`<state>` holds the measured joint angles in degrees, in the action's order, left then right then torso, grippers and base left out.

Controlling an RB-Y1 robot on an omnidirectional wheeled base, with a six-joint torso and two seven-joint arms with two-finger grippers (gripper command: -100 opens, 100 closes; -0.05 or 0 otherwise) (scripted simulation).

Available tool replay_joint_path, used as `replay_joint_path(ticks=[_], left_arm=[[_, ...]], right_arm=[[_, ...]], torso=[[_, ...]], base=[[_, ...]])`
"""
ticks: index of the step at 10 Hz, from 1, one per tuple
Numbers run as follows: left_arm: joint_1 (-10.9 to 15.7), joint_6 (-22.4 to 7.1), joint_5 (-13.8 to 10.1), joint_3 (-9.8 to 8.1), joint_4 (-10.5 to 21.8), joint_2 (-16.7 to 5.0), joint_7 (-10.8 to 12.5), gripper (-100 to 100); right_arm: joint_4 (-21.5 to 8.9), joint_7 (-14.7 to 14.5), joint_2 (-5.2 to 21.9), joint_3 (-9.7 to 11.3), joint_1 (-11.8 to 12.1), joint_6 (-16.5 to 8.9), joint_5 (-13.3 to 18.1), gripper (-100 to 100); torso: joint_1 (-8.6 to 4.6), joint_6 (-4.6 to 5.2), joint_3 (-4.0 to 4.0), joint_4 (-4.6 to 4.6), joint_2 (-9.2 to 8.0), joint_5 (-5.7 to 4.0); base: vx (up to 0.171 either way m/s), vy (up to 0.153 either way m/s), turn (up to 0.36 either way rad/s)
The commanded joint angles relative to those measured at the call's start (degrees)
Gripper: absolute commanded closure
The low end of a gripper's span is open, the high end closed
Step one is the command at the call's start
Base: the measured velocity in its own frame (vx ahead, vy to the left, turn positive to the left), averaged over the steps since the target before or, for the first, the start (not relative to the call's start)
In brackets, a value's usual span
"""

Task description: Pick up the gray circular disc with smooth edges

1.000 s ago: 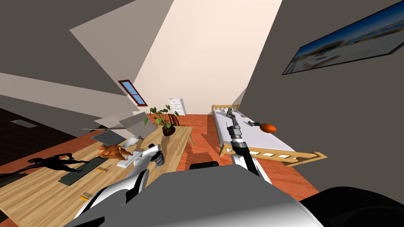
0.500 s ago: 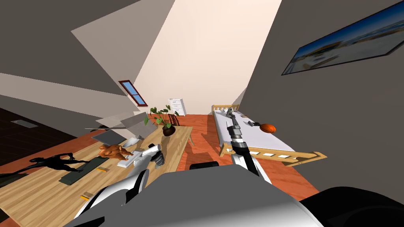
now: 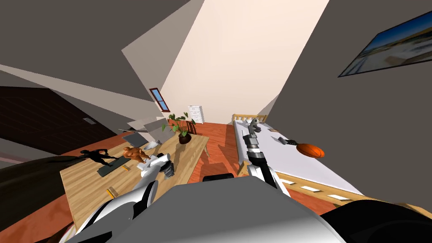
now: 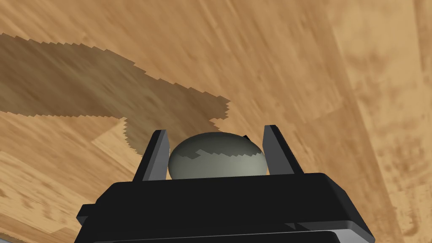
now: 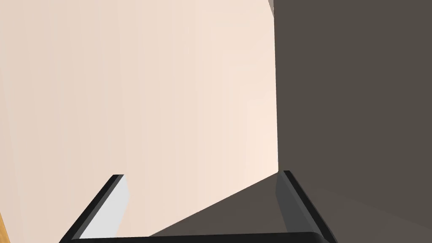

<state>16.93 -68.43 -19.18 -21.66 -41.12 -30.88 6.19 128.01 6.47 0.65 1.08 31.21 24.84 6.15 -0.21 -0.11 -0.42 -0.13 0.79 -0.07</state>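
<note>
The gray disc (image 4: 217,156) — smooth, rounded — sits clamped between the left jaws, over the wooden tabletop (image 4: 295,63).

No lettering, label, brand, number or sign is showing legibly on any surface in these views.

The light-brown desk (image 4: 303,59) shows streaky, matt wood grain. The grey round disc (image 4: 217,158) looks smooth and dull; the black body of the left gripper (image 4: 215,130) is matt too
</note>
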Motion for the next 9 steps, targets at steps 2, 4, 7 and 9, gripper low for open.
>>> replay_joint_path(ticks=[2, 4, 7, 9], left_arm=[[0.28, -0.26, -0.33, -0.26, 0.12, -0.54, -3.45, 100], [0.55, -0.72, -0.67, -0.54, 0.11, -1.14, -6.73, 100], [0.82, -1.19, -1.02, -0.82, 0.1, -1.74, -10.5, 100], [0.63, -1.18, -0.96, -0.79, -0.06, -1.59, -9.7, 0]], right_arm=[[0.0, 0.0, 0.0, 0.0, -0.02, 0.0, 0.0, 0], [0.0, 0.0, 0.0, 0.0, -0.01, 0.0, 0.0, 0], [0.0, 0.0, 0.0, 0.0, -0.02, 0.0, 0.0, 0], [0.0, 0.0, 0.01, 0.0, -0.03, 0.0, 0.0, 0]], torso=[[0.09, 0.08, 0.05, 0.01, -0.11, 0.05], [0.08, -0.03, 0.12, 0.01, -0.24, 0.03], [0.06, 0.1, 0.12, 0.03, -0.25, 0.05], [0.25, 0.1, 0.17, 0.04, -0.34, 0.08]], base=[[0.096, -0.062, 0.135], [0.092, -0.095, 0.273], [0.092, -0.086, 0.177], [0.026, -0.021, 0.021]])
